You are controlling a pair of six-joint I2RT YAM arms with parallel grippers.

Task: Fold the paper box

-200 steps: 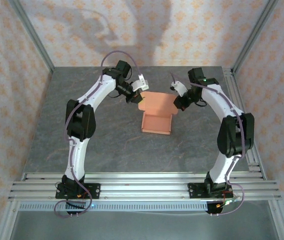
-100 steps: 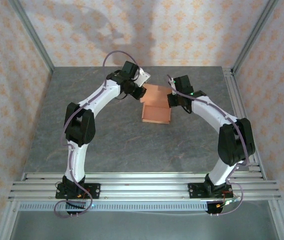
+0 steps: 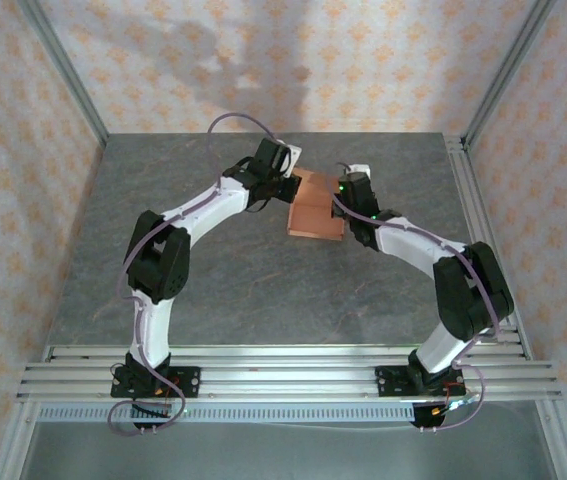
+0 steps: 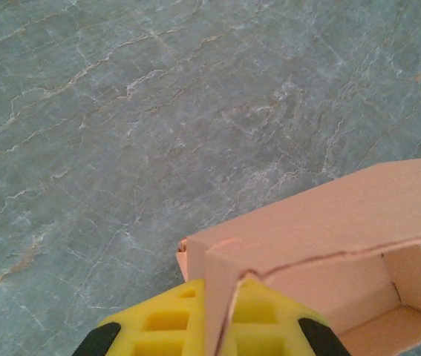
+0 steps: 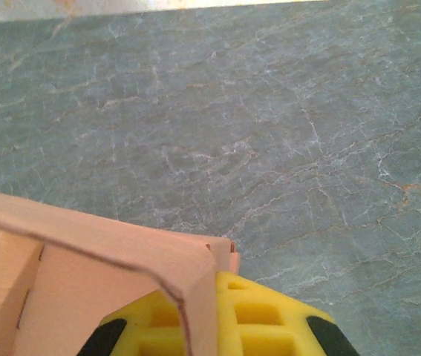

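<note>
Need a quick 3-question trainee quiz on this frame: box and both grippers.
1. True or false: the salmon-orange card paper box on the grey marbled table is a flat, unfolded sheet.
2. Multiple choice: what is between the yellow pads of the left gripper? A) an edge of the box's card B) a purple cable C) nothing
3. Fill in: the right gripper is ___ (open/shut) on a flap of the box.

Key:
1. False. The box's walls stand up and its hollow inside shows in the left wrist view.
2. A
3. shut
</note>
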